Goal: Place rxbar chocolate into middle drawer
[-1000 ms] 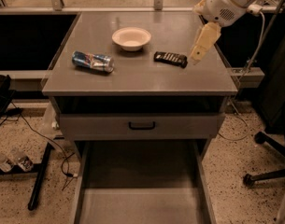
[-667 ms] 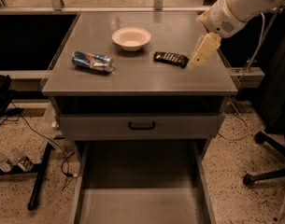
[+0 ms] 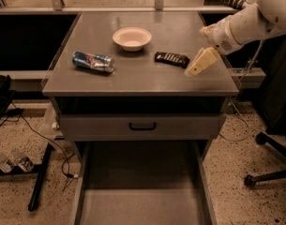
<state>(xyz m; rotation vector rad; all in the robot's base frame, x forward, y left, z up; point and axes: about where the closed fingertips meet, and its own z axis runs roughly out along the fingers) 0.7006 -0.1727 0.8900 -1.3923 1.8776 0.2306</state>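
Gripper [image 3: 201, 63] has shifted since the earlier frame: it now sits lower over the counter [image 3: 147, 78] and closer to the front edge, with the arm drawn out toward the right side of the view. I note no change in the rxbar chocolate [image 3: 171, 58], which lies flat on the counter where it was.

Finding on the deciding relation: the bar lies just beside the gripper, toward the left of the view and a little farther from the front edge. Its long axis runs roughly across the counter, left to right, and its near end points at the gripper. The gripper is tilted down and leftward. I cannot tell whether it is open or closed, nor whether its tip touches the counter.

Other items: white bowl [image 3: 131, 38] behind the bar, drinks can [image 3: 93, 61] well to the left on its side. The middle drawer [image 3: 142, 203] stands pulled out below, beneath the shut drawer front [image 3: 142, 125].

Judgement: grasp not yet made; a short leftward move with the jaws set across the bar's narrow width looks necessary.
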